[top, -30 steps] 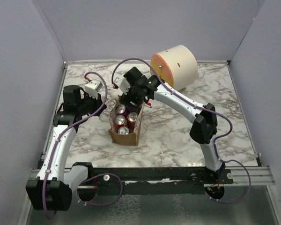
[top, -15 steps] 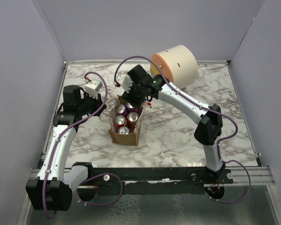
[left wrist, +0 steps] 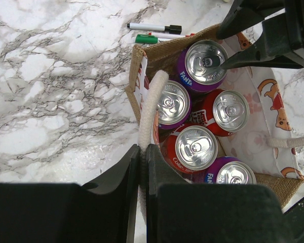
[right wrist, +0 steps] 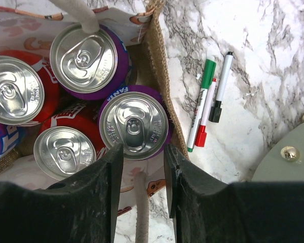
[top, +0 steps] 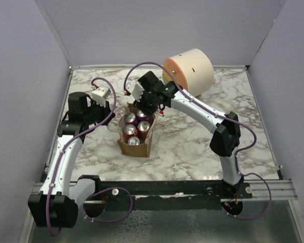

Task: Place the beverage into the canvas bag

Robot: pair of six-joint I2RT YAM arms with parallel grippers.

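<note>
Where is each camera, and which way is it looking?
Top external: above and behind the arms, facing down at the table; both arms show.
Left wrist: on the left arm, facing down into the canvas bag; left gripper shut on the white handle.
Right wrist: over the bag's far end, facing down; right gripper shows.
Both wrist views share the cans and the markers.

Left arm point(top: 66, 152), white with black joints, reaches up along the left edge of the marble-patterned counter point(top: 192, 152), its black two-finger left gripper point(left wrist: 143, 152) pinched tight on a white rope handle point(left wrist: 151, 98). Right arm point(top: 200, 112) arches from the near right corner toward the middle, wrist pointing down, right gripper point(right wrist: 143, 152) partly open, empty.
</note>
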